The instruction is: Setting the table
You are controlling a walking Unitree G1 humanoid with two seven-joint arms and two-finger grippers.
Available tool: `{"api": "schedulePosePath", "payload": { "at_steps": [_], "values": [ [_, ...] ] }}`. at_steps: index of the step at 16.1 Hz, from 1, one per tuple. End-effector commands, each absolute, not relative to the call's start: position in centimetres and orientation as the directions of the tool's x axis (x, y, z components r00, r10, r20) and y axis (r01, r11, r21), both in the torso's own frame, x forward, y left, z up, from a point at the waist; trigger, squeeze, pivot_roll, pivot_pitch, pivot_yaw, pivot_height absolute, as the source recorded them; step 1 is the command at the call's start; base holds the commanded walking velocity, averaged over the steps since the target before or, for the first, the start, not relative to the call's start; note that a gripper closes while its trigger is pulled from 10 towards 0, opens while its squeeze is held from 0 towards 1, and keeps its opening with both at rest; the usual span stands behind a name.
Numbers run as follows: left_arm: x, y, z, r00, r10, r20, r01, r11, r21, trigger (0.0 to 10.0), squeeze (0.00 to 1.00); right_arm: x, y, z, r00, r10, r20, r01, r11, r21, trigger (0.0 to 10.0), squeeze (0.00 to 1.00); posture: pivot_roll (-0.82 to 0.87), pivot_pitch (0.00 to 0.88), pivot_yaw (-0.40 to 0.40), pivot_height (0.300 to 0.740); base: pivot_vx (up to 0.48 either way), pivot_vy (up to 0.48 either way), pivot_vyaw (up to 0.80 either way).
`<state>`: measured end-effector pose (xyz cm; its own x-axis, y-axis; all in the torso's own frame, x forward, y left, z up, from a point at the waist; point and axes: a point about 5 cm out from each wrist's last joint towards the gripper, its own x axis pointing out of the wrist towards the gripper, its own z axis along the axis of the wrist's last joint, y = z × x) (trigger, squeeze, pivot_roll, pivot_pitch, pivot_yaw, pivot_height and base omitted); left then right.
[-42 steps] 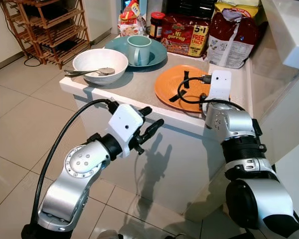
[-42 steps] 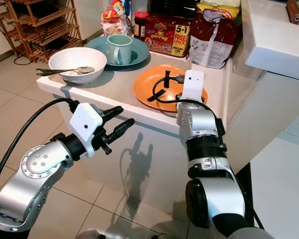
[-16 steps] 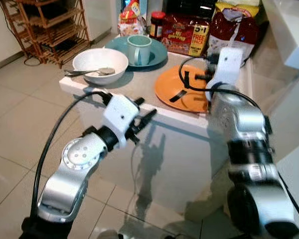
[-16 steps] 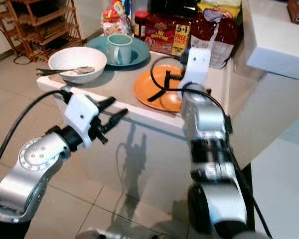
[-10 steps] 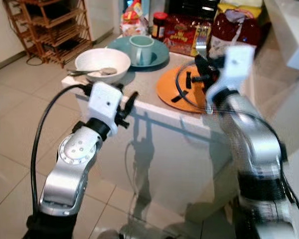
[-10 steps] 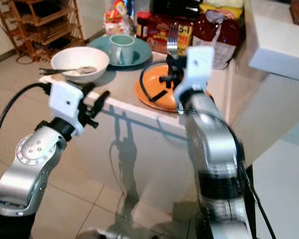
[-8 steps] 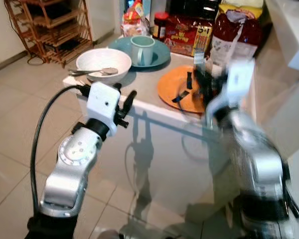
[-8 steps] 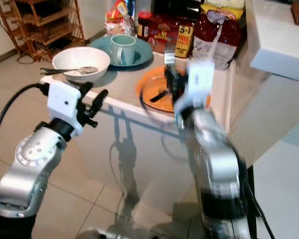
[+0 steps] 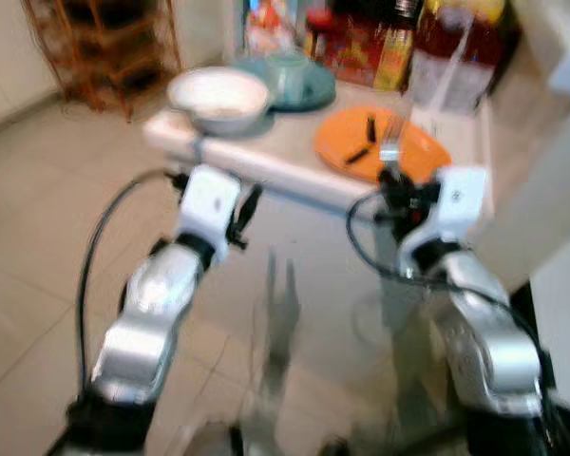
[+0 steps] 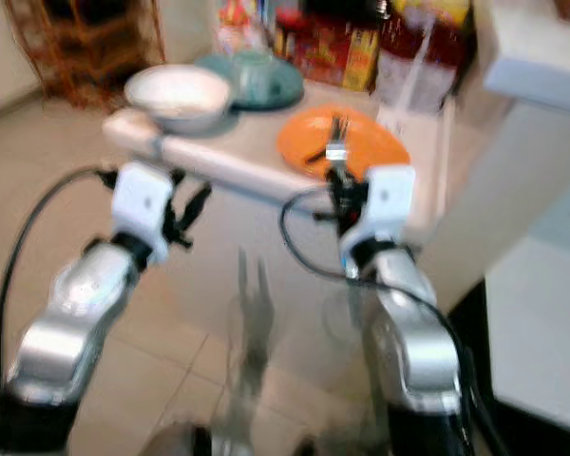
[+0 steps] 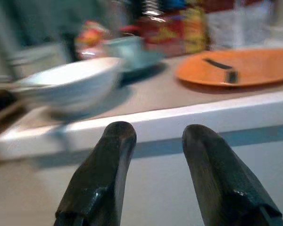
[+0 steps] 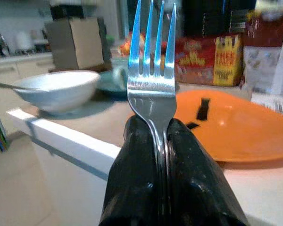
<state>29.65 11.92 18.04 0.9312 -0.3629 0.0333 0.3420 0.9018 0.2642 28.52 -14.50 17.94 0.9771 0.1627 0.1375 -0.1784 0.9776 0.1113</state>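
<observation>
A fork (image 12: 152,89) is clamped about level in the right gripper (image 12: 166,141), tines forward, just short of the surface (image 9: 266,166) edge; orange plate (image 9: 385,144) ahead. Left gripper (image 11: 153,141) is held open, empty.

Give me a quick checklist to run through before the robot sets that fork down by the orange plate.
1. Fork held in right tool: ok, fingers shut on the handle, tines forward.
2. Fork clear of the counter: ok, held off the counter edge.
3. Orange plate on counter: ok.
4. Black pieces on plate: cannot tell what they are.
5. Left tool free: ok, open, holding nothing, before the counter edge.
6. Head views sharp: not ok, blurred.
</observation>
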Motion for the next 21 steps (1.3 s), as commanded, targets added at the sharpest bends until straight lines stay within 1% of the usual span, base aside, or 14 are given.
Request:
{"api": "schedulePosePath", "payload": {
  "at_steps": [1,3,5,7,11,14,18,20,21],
  "values": [
    [29.6,12.2,18.0,0.938,-0.343,0.043,0.317,0.903,0.289,10.0,0.0,28.8,-14.9,18.1,0.981,0.124,0.148,-0.141,0.984,0.109,10.0,0.0,0.08,0.0,-0.031,0.74,0.0,0.0,0.0],
    [30.3,11.8,18.3,0.94,-0.337,0.054,0.308,0.905,0.293,10.0,0.0,28.5,-15.9,16.6,0.995,0.032,0.094,-0.044,0.991,0.125,10.0,0.0,0.07,0.0,-0.013,0.74,0.0,0.0,0.0],
    [31.0,11.6,18.3,0.935,-0.352,0.047,0.321,0.895,0.309,10.0,0.0,28.2,-16.3,16.7,0.995,-0.011,0.097,-0.001,0.992,0.123,10.0,0.0,0.05,0.0,0.024,0.74,0.0,0.0,0.0],
    [31.4,11.5,18.4,0.936,-0.348,0.052,0.317,0.899,0.302,10.0,0.0,28.1,-16.7,17.0,0.993,-0.04,0.109,0.027,0.993,0.118,10.0,0.0,0.04,0.0,0.034,0.74,0.0,-0.182,0.0],
    [31.3,11.2,18.5,0.942,-0.327,0.079,0.301,0.923,0.24,10.0,0.0,28.8,-15.9,17.9,0.989,-0.016,0.148,0.013,1.0,0.021,10.0,0.0,0.03,0.0,0.019,0.74,0.0,-0.472,0.0],
    [31.1,11.1,18.3,0.942,-0.327,0.078,0.299,0.921,0.251,10.0,0.0,28.6,-15.7,17.7,0.99,-0.002,0.142,-0.002,1.0,0.027,10.0,0.0,0.03,0.0,0.007,0.74,0.0,-0.48,0.0],
    [30.9,10.7,18.1,0.937,-0.339,0.083,0.313,0.921,0.23,10.0,0.0,28.1,-16.1,17.6,0.991,0.004,0.135,-0.007,1.0,0.017,10.0,0.0,0.0,0.0,0.025,0.74,0.0,-0.48,0.0],
    [30.6,10.5,18.1,0.934,-0.349,0.08,0.321,0.916,0.241,10.0,0.0,27.6,-16.1,17.5,0.989,0.068,0.13,-0.072,0.997,0.025,10.0,0.0,0.02,0.0,0.011,0.74,0.0,-0.48,0.0],
    [30.5,11.0,18.0,0.938,-0.338,0.074,0.311,0.917,0.249,10.0,0.0,27.5,-16.0,17.3,0.987,0.108,0.123,-0.113,0.993,0.039,10.0,0.0,0.03,0.0,0.006,0.74,0.0,-0.48,0.0]
  ]
}}
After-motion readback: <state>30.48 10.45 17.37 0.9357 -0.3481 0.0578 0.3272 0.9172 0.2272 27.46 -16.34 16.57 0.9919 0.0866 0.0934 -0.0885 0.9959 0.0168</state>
